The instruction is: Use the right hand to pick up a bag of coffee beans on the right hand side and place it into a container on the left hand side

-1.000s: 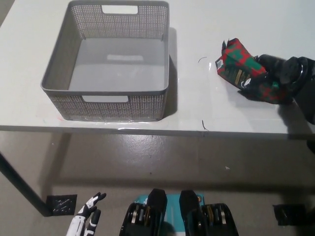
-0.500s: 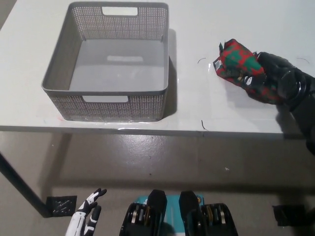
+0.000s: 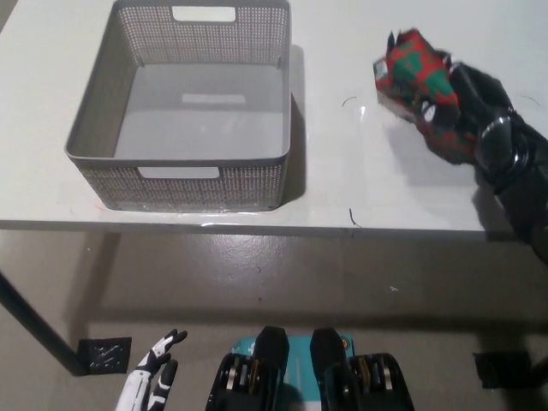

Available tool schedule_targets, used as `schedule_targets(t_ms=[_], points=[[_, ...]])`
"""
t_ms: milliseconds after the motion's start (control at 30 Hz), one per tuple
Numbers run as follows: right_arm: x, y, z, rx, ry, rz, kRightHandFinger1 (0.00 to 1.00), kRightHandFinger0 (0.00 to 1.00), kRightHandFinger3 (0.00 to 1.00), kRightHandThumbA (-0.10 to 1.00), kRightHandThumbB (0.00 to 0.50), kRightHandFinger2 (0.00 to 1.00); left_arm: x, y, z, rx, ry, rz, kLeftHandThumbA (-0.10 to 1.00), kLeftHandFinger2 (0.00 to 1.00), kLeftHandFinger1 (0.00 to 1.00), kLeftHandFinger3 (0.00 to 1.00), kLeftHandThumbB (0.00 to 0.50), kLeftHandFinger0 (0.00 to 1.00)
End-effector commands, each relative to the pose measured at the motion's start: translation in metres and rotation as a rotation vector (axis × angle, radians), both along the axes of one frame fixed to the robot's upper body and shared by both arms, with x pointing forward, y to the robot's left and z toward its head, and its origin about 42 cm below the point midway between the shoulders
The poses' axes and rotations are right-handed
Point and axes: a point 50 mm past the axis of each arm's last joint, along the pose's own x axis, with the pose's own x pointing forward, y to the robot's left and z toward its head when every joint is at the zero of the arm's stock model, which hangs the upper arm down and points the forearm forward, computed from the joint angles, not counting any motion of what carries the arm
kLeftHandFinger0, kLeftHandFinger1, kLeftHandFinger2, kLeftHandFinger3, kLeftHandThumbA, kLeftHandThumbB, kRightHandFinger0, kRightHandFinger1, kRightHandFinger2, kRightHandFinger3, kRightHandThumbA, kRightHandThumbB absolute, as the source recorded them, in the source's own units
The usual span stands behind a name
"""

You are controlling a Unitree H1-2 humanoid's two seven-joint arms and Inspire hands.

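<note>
A red and green coffee bag (image 3: 413, 74) is lifted just above the white table (image 3: 342, 188) at the right, casting a shadow below it. My black right hand (image 3: 458, 107) is shut on its right end, the arm coming in from the lower right. A grey mesh container (image 3: 193, 107) stands empty on the left half of the table, well apart from the bag. My white left hand (image 3: 152, 381) hangs below the table's front edge at the lower left, fingers spread, holding nothing.
The table's front edge (image 3: 257, 227) runs across the middle of the view, with grey floor beneath. A dark table leg (image 3: 34, 330) slants at the lower left. Small black marks (image 3: 354, 218) dot the tabletop between container and bag.
My right hand has raised the coffee bag and tipped it, moving it slightly up the picture. The whole view has shifted a little. The left hand stays put.
</note>
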Motion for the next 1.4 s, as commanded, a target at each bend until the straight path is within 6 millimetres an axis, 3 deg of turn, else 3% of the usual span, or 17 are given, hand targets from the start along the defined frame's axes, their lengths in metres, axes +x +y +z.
schedule_targets(t_ms=[0, 400, 533, 567, 700, 733, 767, 833, 867, 900, 933, 967, 1100, 1133, 1167, 1200, 1367], points=[[0.011, 0.039, 0.143, 0.107, -0.432, 0.118, 0.62, 0.13, 0.98, -0.10, 0.132, 0.90, -0.004, 0.000, 0.008, 0.011, -0.054, -0.028, 1.00, 1.00, 1.00, 1.00, 0.209, 1.00], [-0.025, 0.141, 0.204, 0.229, -0.552, 0.325, 0.50, 0.02, 0.91, -0.10, 0.165, 0.79, -0.004, -0.003, 0.007, 0.036, -0.054, -0.060, 1.00, 1.00, 1.00, 1.00, 0.209, 1.00], [-0.033, 0.183, 0.209, 0.270, -0.550, 0.382, 0.28, 0.00, 0.82, -0.10, 0.182, 0.64, -0.004, -0.006, 0.007, 0.039, -0.061, -0.071, 1.00, 1.00, 1.00, 1.00, 0.196, 1.00], [-0.034, 0.194, 0.208, 0.267, -0.529, 0.378, 0.37, 0.05, 0.88, -0.10, 0.251, 0.74, -0.003, -0.006, 0.008, 0.044, -0.059, -0.072, 1.00, 1.00, 1.00, 1.00, 0.199, 1.00], [-0.042, 0.239, 0.192, 0.301, -0.473, 0.436, 0.38, 0.00, 0.85, -0.10, 0.150, 0.78, -0.003, -0.007, 0.008, 0.055, -0.050, -0.075, 1.00, 1.00, 1.00, 1.00, 0.208, 1.00], [-0.044, 0.246, 0.187, 0.296, -0.468, 0.443, 0.58, 0.20, 0.81, -0.10, 0.131, 0.93, -0.003, -0.009, 0.008, 0.053, -0.047, -0.077, 1.00, 1.00, 1.00, 1.00, 0.215, 1.00], [-0.048, 0.260, 0.179, 0.268, -0.467, 0.456, 0.46, 0.25, 0.64, -0.10, 0.154, 0.63, -0.003, -0.010, 0.008, 0.047, -0.045, -0.080, 1.00, 1.00, 1.00, 1.00, 0.217, 1.00], [-0.050, 0.269, 0.170, 0.254, -0.465, 0.460, 0.33, 0.43, 0.56, -0.10, 0.166, 0.41, -0.004, -0.011, 0.007, 0.048, -0.039, -0.084, 1.00, 1.00, 1.00, 1.00, 0.223, 1.00], [-0.051, 0.274, 0.163, 0.261, -0.453, 0.474, 0.17, 0.35, 0.56, -0.10, 0.181, 0.34, -0.004, -0.012, 0.008, 0.051, -0.040, -0.088, 1.00, 1.00, 1.00, 1.00, 0.220, 1.00], [-0.051, 0.280, 0.157, 0.269, -0.430, 0.480, 0.13, 0.69, 0.58, -0.10, 0.181, 0.38, -0.004, -0.013, 0.008, 0.050, -0.041, -0.091, 1.00, 1.00, 1.00, 1.00, 0.217, 1.00], [-0.051, 0.283, 0.153, 0.271, -0.414, 0.475, 0.05, 0.21, 0.66, -0.10, 0.180, 0.48, -0.003, -0.014, 0.009, 0.050, -0.041, -0.095, 1.00, 1.00, 1.00, 1.00, 0.221, 1.00], [-0.052, 0.285, 0.150, 0.264, -0.409, 0.470, 0.01, 0.04, 0.76, -0.10, 0.173, 0.62, -0.003, -0.015, 0.009, 0.050, -0.042, -0.097, 1.00, 1.00, 1.00, 1.00, 0.226, 1.00], [-0.052, 0.292, 0.134, 0.294, -0.363, 0.421, 0.39, 0.01, 0.85, -0.10, 0.186, 0.85, -0.003, -0.015, 0.011, 0.058, -0.041, -0.107, 1.00, 1.00, 1.00, 1.00, 0.224, 1.00], [-0.051, 0.291, 0.134, 0.275, -0.299, 0.415, 0.86, 0.54, 1.00, 0.06, 0.220, 1.00, -0.003, -0.014, 0.012, 0.063, -0.044, -0.111, 1.00, 1.00, 1.00, 1.00, 0.219, 1.00], [-0.050, 0.289, 0.133, 0.241, -0.222, 0.434, 1.00, 1.00, 1.00, 0.44, 0.297, 1.00, -0.002, -0.014, 0.013, 0.064, -0.048, -0.116, 1.00, 1.00, 1.00, 1.00, 0.218, 1.00], [-0.049, 0.287, 0.133, 0.173, -0.174, 0.441, 1.00, 1.00, 1.00, 0.76, 0.473, 1.00, -0.002, -0.014, 0.014, 0.064, -0.050, -0.119, 1.00, 1.00, 1.00, 1.00, 0.225, 1.00], [-0.052, 0.269, 0.123, 0.092, -0.119, 0.419, 1.00, 1.00, 1.00, 1.00, 0.495, 1.00, -0.004, -0.013, 0.015, 0.074, -0.050, -0.132, 1.00, 1.00, 1.00, 1.00, 0.238, 1.00]])
